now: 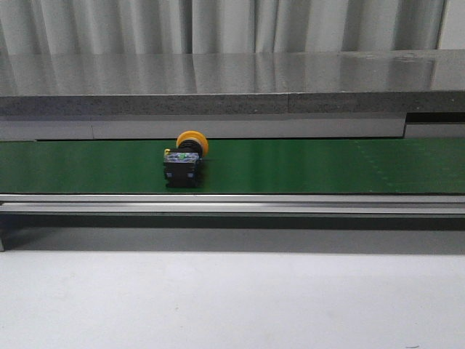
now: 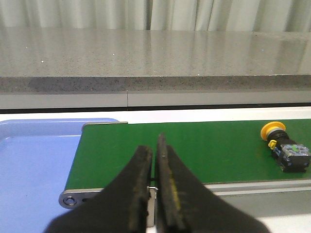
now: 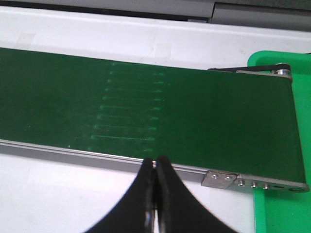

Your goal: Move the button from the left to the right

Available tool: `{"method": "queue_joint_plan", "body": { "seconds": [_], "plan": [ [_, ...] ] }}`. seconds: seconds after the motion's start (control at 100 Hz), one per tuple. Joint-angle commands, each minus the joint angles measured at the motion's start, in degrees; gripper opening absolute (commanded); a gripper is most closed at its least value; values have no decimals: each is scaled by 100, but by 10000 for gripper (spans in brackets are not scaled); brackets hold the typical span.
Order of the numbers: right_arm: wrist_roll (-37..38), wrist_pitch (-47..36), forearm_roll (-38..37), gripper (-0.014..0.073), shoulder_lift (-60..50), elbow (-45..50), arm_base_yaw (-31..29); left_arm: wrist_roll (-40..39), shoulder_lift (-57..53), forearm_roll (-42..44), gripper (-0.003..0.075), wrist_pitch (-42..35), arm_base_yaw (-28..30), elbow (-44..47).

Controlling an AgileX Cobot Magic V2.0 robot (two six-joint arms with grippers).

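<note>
Green belt [image 1: 305,167] is carrying one button [image 1: 185,158], lying left of centre. Two grippers, left gripper [image 2: 154,165] and right gripper [image 3: 154,177], are hovering pressed together, holding nothing.

Belt: we see a long dark green conveyor belt [image 1: 305,166] in a grey metal frame, just beyond each pincer.
Left end: a pale blue plastic tray [image 2: 34,160] adjoins it.
Right end: a bright green plastic tray [image 3: 282,63].
Behind: a speckled grey stone ledge [image 1: 232,83], then pale curtains [image 1: 218,25].
</note>
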Motion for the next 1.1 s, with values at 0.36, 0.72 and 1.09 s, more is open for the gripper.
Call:
{"method": "queue_joint_plan", "body": {
  "seconds": [0.36, 0.72, 1.09],
  "plan": [
    [-3, 33, 94, 579, 160, -211, -21, -1, 33, -41, 5, -458, -44, -162],
    [-3, -85, 1199, 581, 606, -342, 202, -1, 33, -41, 5, -458, -44, -162],
    [-3, -665, 1240, 581, 2335, -1132, 1428, -1, 33, -41, 5, -458, -44, -162]
  ]
}}
